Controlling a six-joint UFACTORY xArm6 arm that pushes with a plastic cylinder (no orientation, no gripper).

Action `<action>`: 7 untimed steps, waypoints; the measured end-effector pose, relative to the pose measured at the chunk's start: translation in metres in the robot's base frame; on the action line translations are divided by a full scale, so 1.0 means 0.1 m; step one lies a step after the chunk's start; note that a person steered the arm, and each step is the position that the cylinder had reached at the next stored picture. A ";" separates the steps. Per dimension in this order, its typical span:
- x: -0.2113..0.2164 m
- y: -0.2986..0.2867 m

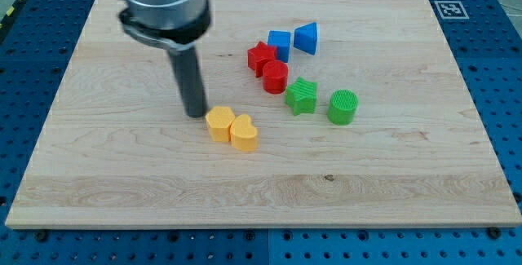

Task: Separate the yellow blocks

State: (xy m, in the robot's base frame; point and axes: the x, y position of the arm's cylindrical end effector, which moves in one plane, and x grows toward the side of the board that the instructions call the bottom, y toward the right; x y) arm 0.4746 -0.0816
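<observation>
Two yellow blocks lie touching near the board's middle: a yellow hexagon-like block [219,123] on the left and a yellow heart-shaped block [244,132] on its right. My tip [195,114] rests on the board just left of the yellow hexagon block, very close to it or touching its upper left side. The dark rod rises from there to the arm's grey housing at the view's top left.
Up and right of the yellow pair: a red star [261,56], a red cylinder [276,77], a blue cube [280,44], a blue triangle [307,37], a green star [301,95], a green cylinder [342,107]. The wooden board [261,196] lies on a blue perforated table.
</observation>
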 end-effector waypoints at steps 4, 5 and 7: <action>0.72 0.33; 0.99 0.33; 1.02 0.63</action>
State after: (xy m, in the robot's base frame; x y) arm 0.5761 -0.0188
